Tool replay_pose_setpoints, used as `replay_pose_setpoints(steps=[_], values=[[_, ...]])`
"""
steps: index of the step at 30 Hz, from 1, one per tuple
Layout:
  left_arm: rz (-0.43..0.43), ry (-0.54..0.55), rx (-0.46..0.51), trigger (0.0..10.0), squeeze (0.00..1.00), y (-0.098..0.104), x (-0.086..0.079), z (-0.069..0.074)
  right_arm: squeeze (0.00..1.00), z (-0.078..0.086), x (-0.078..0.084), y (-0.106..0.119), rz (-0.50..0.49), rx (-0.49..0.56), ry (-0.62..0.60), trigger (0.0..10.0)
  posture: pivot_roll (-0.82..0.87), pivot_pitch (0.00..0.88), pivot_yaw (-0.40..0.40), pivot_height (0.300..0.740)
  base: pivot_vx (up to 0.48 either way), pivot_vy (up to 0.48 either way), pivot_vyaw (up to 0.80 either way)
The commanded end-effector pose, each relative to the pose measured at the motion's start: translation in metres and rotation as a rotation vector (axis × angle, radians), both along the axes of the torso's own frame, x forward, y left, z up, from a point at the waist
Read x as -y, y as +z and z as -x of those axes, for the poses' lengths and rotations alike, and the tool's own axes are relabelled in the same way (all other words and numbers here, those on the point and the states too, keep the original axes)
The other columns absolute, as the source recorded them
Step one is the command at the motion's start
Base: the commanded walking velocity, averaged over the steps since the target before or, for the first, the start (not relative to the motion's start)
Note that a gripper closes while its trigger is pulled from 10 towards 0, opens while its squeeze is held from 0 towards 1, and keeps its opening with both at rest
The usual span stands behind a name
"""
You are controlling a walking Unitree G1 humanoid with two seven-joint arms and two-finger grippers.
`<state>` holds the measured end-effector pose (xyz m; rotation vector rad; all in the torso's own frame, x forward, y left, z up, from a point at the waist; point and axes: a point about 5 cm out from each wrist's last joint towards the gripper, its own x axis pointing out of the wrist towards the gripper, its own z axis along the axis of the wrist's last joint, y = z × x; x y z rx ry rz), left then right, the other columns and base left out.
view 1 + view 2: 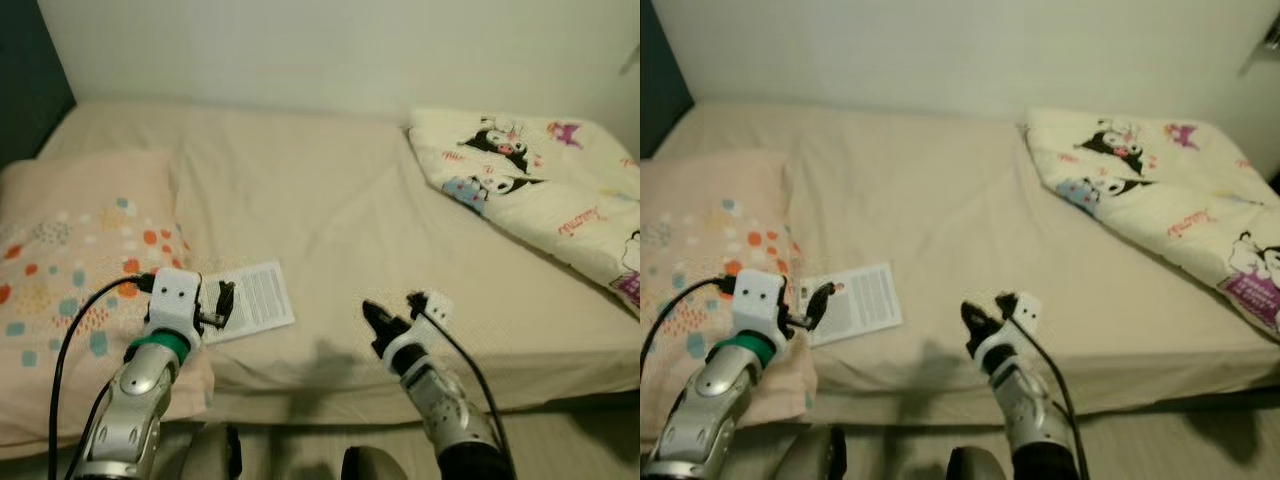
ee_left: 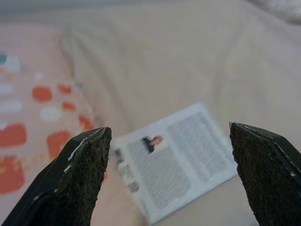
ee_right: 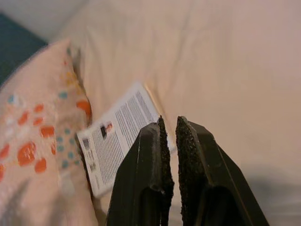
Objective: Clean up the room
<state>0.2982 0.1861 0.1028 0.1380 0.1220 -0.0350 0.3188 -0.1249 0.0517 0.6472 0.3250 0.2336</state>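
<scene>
1 leaflet [image 1: 252, 299], 1 pillow [image 1: 70, 270], 1 blanket [image 1: 545, 185]; left end effector [image 1: 224, 303] released, right end effector [image 1: 385, 322] clenched.

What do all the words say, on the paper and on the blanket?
Paper beside the pillow: columns of small print and a little picture, all too small and blurred to read.
Blanket: cartoon figures with pink scribbly lettering and a purple patch at its edge, too small to read.
So nothing here can be quoted.
</scene>
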Motion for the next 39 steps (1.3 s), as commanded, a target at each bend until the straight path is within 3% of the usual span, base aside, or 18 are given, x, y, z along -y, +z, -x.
replay_pose_setpoints(steps=[1,2,4,6,8,12,14,15,17,18,22,24,25,26,27,33,36,39], values=[[-0.063,-0.007,-0.042,10.0,0.00,0.001,-0.001,-0.015,0.00,-0.015,-0.003,0.011,0.109,0.027,0.090,10.0,0.14,0.000,-0.035,0.611,0.000,0.000,0.00],[-0.063,-0.007,-0.042,10.0,0.00,0.001,-0.001,-0.015,0.00,-0.015,-0.003,0.011,0.109,0.027,0.090,10.0,0.14,0.000,-0.035,0.611,0.000,0.000,0.00],[-0.093,0.002,-0.027,10.0,0.00,0.013,-0.006,-0.033,0.00,-0.035,0.002,0.028,0.175,0.032,0.059,10.0,0.16,0.000,-0.042,0.611,0.000,0.000,0.00],[-0.097,0.009,-0.023,10.0,0.00,0.017,-0.009,-0.038,0.00,-0.040,0.001,0.033,0.190,0.035,0.053,10.0,0.16,0.011,-0.038,0.611,0.000,0.000,0.00],[-0.123,0.018,-0.011,10.0,0.00,0.027,-0.014,-0.048,0.00,-0.046,-0.003,0.041,0.309,0.054,0.085,10.0,0.17,0.081,-0.030,0.611,0.000,0.000,0.00],[-0.129,0.017,-0.009,10.0,0.00,0.031,-0.016,-0.051,0.00,-0.048,-0.006,0.044,0.326,0.055,0.088,10.0,0.16,0.116,-0.016,0.611,0.000,0.000,0.00],[-0.136,0.025,0.018,10.0,0.00,0.040,-0.022,-0.050,0.00,-0.050,-0.013,0.044,0.321,0.049,0.105,10.0,0.18,0.190,-0.004,0.611,0.000,0.000,0.00],[-0.137,0.036,0.042,10.0,0.00,0.045,-0.026,-0.048,0.00,-0.049,-0.018,0.042,0.307,0.037,0.122,5.1,0.18,0.196,-0.001,0.611,0.000,0.000,0.00],[-0.138,0.044,0.058,10.0,0.00,0.048,-0.028,-0.049,0.00,-0.049,-0.022,0.040,0.304,0.030,0.136,5.1,0.18,0.196,-0.001,0.611,0.000,0.000,0.00],[-0.146,0.047,0.091,10.0,0.00,0.059,-0.030,-0.053,0.00,-0.047,-0.029,0.037,0.322,0.022,0.178,0.0,0.20,0.218,-0.003,0.611,0.000,0.000,0.00],[-0.133,0.040,0.128,10.0,0.00,0.074,-0.031,-0.059,0.00,-0.046,-0.040,0.036,0.308,0.010,0.211,0.0,0.20,0.229,-0.004,0.611,0.000,0.000,0.00],[-0.147,0.016,0.138,10.0,0.00,0.080,-0.029,-0.064,0.00,-0.041,-0.066,0.035,0.284,0.014,0.321,0.0,0.19,0.226,-0.005,0.611,0.000,0.000,0.00],[-0.147,0.016,0.138,10.0,0.00,0.080,-0.029,-0.064,0.00,-0.041,-0.066,0.035,0.284,0.014,0.321,0.0,0.19,0.226,-0.005,0.611,0.000,0.000,0.00],[-0.146,0.015,0.133,10.0,0.00,0.080,-0.030,-0.063,0.00,-0.036,-0.079,0.033,0.288,0.016,0.379,0.0,0.19,0.232,-0.009,0.611,0.000,0.000,0.00],[-0.146,0.015,0.133,10.0,0.00,0.080,-0.030,-0.063,0.00,-0.036,-0.079,0.033,0.288,0.016,0.379,0.0,0.19,0.232,-0.009,0.611,0.000,0.000,0.00],[-0.148,0.001,0.110,10.0,0.00,0.072,-0.029,-0.049,0.00,-0.027,-0.113,0.037,0.331,0.059,0.510,0.0,0.22,0.190,-0.020,0.611,0.000,0.000,0.00],[-0.151,-0.002,0.106,10.0,0.00,0.070,-0.029,-0.046,0.00,-0.025,-0.119,0.037,0.363,0.068,0.548,0.0,0.22,0.208,-0.020,0.611,0.000,0.000,0.00],[-0.139,0.001,0.099,10.0,0.00,0.064,-0.029,-0.040,0.00,-0.026,-0.119,0.038,0.406,0.087,0.554,0.0,0.21,0.173,-0.017,0.611,0.000,0.000,0.00]])
